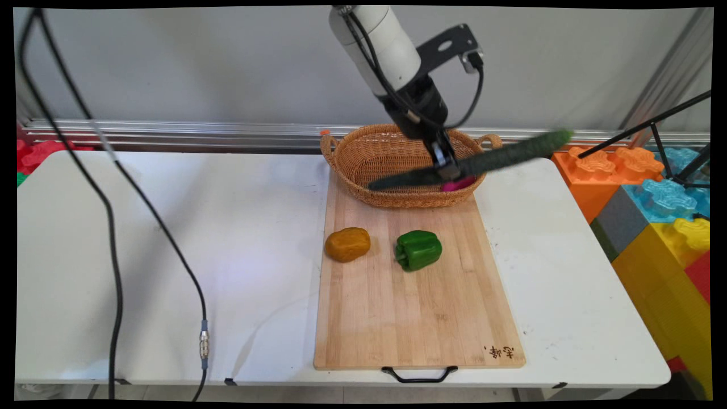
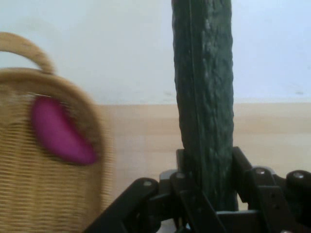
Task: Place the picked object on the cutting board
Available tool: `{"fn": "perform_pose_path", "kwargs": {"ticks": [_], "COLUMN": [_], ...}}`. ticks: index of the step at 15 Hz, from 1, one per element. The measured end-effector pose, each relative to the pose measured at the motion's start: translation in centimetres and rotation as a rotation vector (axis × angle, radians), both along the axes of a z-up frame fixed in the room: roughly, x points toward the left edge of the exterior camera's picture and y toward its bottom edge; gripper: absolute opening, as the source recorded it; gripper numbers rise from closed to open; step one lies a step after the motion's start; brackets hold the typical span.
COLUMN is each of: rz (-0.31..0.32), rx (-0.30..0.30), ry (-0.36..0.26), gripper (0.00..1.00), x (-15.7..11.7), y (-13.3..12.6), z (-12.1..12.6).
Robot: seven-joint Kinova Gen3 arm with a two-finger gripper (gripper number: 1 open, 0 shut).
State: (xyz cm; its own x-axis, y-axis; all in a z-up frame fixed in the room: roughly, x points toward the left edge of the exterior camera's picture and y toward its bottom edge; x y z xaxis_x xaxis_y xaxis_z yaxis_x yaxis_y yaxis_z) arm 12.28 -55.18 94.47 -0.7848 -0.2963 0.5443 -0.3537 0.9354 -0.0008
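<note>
Gripper with jaws clamped on a long cucumber, which was held nearly level above the wicker basket at the cutting board's far edge. A magenta item lay inside; potato and green pepper sat mid-board.

Robot lab: giant toy blocks, aluminium framing
</note>
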Motion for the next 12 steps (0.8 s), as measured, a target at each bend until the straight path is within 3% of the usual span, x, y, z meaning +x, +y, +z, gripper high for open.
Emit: {"fn": "perform_pose_path", "kwargs": {"ticks": [4, 12], "rz": [-0.022, -0.031], "rx": [0.054, 0.109], "ry": [-0.023, -0.092], "gripper": [0.0, 0.0], "x": [-0.8, -0.7], "y": [4.9, 11.3], "z": [-0.8, -6.8]}}
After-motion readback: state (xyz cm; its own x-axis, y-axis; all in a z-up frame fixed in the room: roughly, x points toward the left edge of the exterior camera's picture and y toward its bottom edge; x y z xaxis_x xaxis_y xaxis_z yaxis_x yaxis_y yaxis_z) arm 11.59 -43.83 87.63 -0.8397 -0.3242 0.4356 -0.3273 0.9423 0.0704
